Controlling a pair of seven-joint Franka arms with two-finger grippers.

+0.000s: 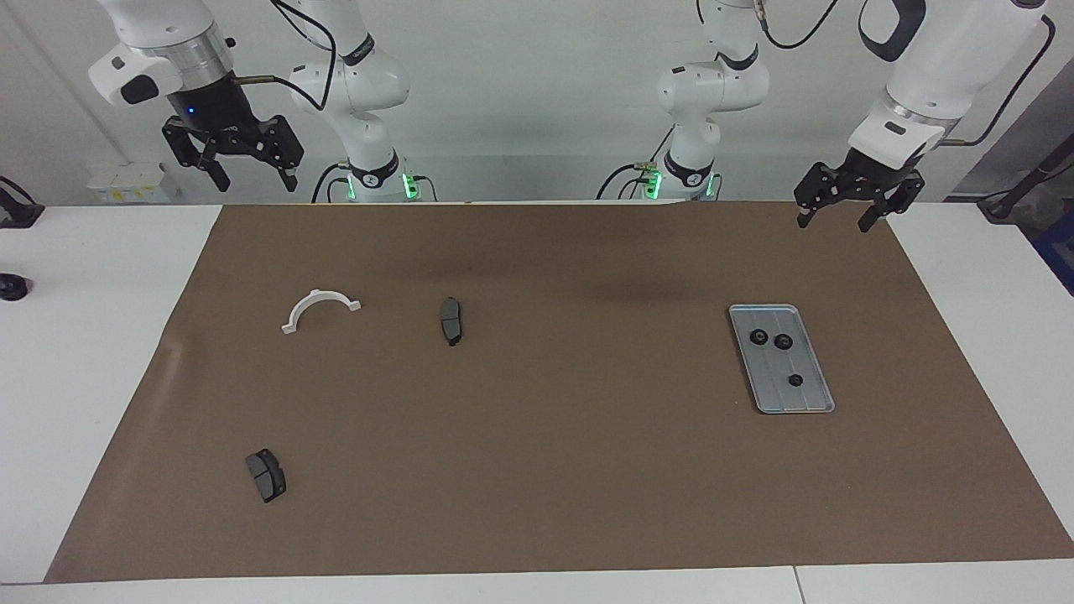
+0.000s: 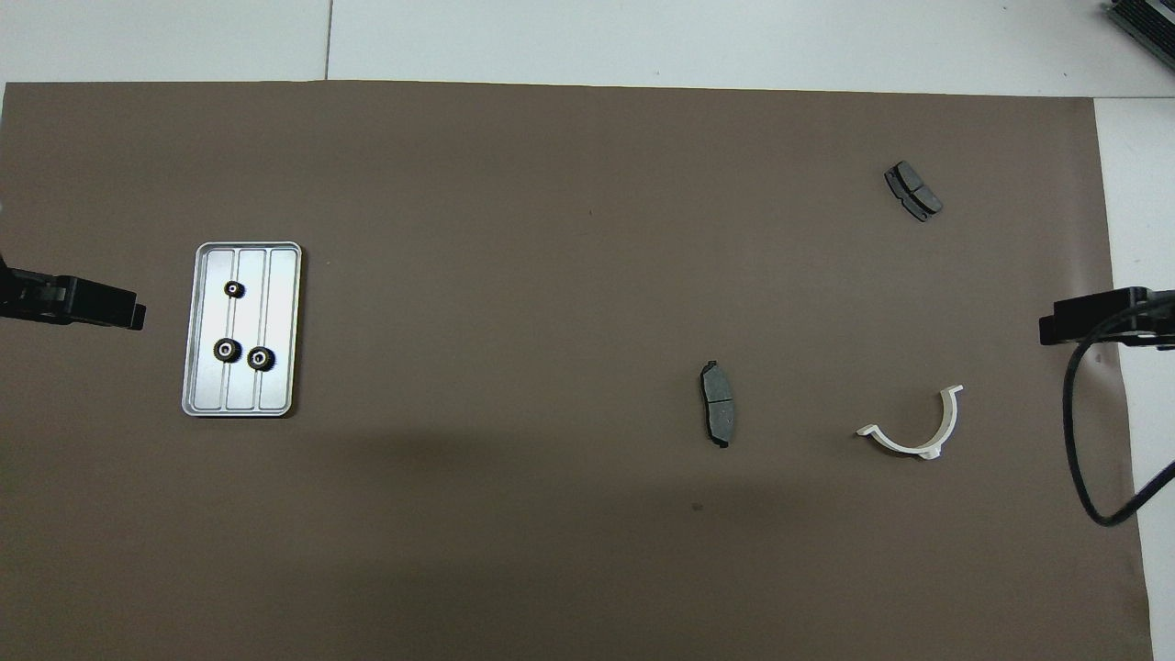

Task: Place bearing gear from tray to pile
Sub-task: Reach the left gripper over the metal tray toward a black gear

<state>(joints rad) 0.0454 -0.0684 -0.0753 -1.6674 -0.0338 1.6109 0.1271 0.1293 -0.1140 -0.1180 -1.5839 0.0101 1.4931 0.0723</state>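
Nearest the facing camera lies a brake pad (image 1: 265,475). I see three gears (image 1: 782,341) on the tray (image 1: 807,401), no pile begun; left gripper (image 1: 847,211) and right gripper (image 1: 249,178) hang wide open, empty.

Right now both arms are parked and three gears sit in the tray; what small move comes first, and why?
Probably lower the open left tool toward the tray, over the lone gear: that arm is at the tray's end of the table, and that gear lies apart from the other two, so the fingers have room.
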